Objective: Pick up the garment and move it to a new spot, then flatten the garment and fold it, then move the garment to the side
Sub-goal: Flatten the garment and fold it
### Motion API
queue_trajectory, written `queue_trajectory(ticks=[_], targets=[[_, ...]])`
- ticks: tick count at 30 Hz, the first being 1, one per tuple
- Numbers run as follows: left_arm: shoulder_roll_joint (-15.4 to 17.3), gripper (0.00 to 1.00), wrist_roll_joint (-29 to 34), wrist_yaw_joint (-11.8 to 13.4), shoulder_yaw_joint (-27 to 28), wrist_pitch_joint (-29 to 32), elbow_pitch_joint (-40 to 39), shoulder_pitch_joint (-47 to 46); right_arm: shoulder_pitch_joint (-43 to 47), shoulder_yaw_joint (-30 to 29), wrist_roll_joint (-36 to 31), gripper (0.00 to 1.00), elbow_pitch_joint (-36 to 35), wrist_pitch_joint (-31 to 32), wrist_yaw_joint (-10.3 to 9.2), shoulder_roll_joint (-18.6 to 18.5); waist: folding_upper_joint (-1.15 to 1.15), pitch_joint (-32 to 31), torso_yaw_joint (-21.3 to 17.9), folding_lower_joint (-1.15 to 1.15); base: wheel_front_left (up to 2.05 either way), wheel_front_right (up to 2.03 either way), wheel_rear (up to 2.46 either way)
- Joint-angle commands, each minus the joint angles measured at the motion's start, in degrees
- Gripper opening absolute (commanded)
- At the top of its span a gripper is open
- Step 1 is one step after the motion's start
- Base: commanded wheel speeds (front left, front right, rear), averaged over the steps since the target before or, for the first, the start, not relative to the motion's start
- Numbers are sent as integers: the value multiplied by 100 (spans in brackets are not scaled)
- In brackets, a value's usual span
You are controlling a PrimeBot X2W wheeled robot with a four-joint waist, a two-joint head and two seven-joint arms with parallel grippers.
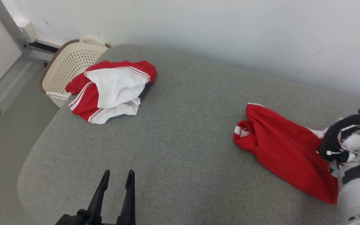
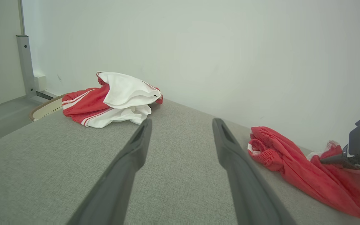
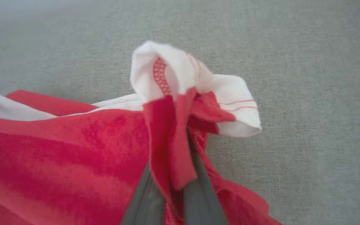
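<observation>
A red garment point(image 1: 283, 150) with white trim lies crumpled at the right of the grey padded table point(image 1: 183, 131). My right gripper point(image 1: 325, 147) is at its right end, shut on a bunched fold of red cloth. In the right wrist view the fingers point(image 3: 198, 190) pinch the red fabric point(image 3: 73, 156), and a white hem point(image 3: 180, 72) curls up beyond the tips. The left wrist view also has this garment point(image 2: 308, 175) and the right gripper point(image 2: 327, 161). My left gripper point(image 1: 118, 172) hovers open at the table's near edge, far from the garment, with nothing between its fingers point(image 2: 130, 156).
A second crumpled red and white garment point(image 1: 111, 89) lies at the table's far left corner point(image 2: 114, 100). A cream perforated laundry basket point(image 1: 70, 62) stands on the floor beyond that corner. A white wall runs behind the table.
</observation>
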Motion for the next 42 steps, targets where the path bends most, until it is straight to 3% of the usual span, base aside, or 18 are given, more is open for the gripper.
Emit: queue_trajectory(ticks=[1, 8, 12, 18, 29, 30, 31, 32, 42], targets=[[-1, 100, -40, 36, 5, 4, 13, 105, -85, 113, 86, 0, 100, -72, -11, 59, -1, -187, 47, 0, 0, 0, 0], [47, 100, -93, 70, -35, 85, 6, 248, -265, 385, 402, 0, 479, -185, -11, 283, -1, -603, 232, 0, 0, 0, 0], [62, 100, -114, 73, -70, 144, -45, 318, -286, 262, 534, 0, 488, -220, -10, 379, -1, -674, 452, 0, 0, 0, 0], [25, 100, -98, 156, -45, 69, -180, 430, -427, 61, 303, 0, 344, -317, -11, 406, -1, -434, 619, 0, 0, 0, 0], [-139, 100, -43, 280, -55, -55, -362, 580, -727, -316, -235, 0, 775, -547, -10, 416, -1, -17, 796, 0, -1, -1, -1], [-154, 100, -36, 284, -63, -53, -372, 589, -752, -357, -266, 9, 804, -593, -10, 415, -1, 3, 800, 0, -7, -7, -7], [-169, 100, -30, 279, -73, -55, -372, 600, -769, -412, -273, 61, 853, -606, -10, 416, -1, 17, 802, 0, -4, -4, -4], [-179, 100, -26, 286, -76, -60, -372, 609, -775, -461, -288, 100, 891, -634, -10, 419, -1, 22, 802, 0, -1, -1, -1], [-178, 100, 23, 194, -129, -60, -209, 426, -1181, -913, 439, 100, 1260, -1004, -10, 418, -1, -346, 667, 0, 0, 0, 0]])
